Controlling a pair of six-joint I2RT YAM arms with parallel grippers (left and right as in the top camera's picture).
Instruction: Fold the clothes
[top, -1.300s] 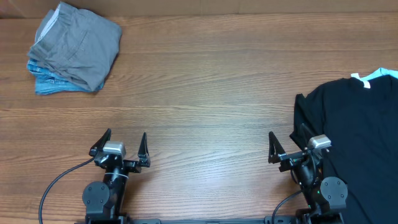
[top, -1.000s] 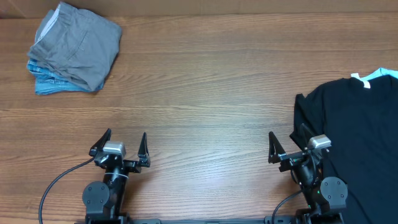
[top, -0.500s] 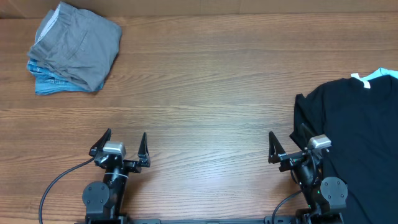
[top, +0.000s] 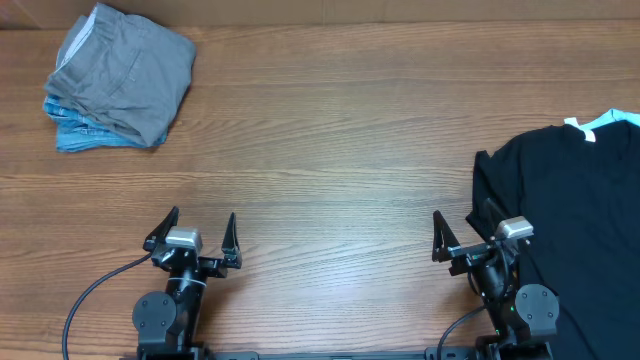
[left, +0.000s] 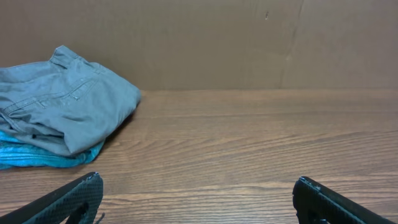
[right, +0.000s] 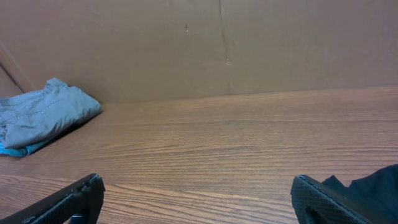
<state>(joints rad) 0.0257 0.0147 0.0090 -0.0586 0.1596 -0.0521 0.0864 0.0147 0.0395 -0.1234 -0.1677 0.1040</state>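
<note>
The black T-shirt (top: 580, 220) lies spread flat at the right end of the wooden bench (top: 340, 150), running off the picture's right edge, with 1 scrap of pale blue-white cloth (top: 600, 122) showing at its far edge. Just beside the shirt's near-left edge sits the right pincer (top: 465, 225), its 2 fingers spread wide and gripping nothing; the outer finger seems to overlap the shirt's hem, though contact cannot be told. Well to the left of the shirt, the left pincer (top: 200, 222) stands the same way, fingers wide apart and empty. Far from the shirt, in the opposite back corner, is 1 pile of 2 folded pieces: a grey garment (top: 125, 70) resting on a blue one (top: 85, 135). Bare wood lies between the shirt and that pile. A brown cardboard wall (left: 217, 43) closes off the back of the bench, and 2 black cables (top: 85, 300) curl at the arm bases.
</note>
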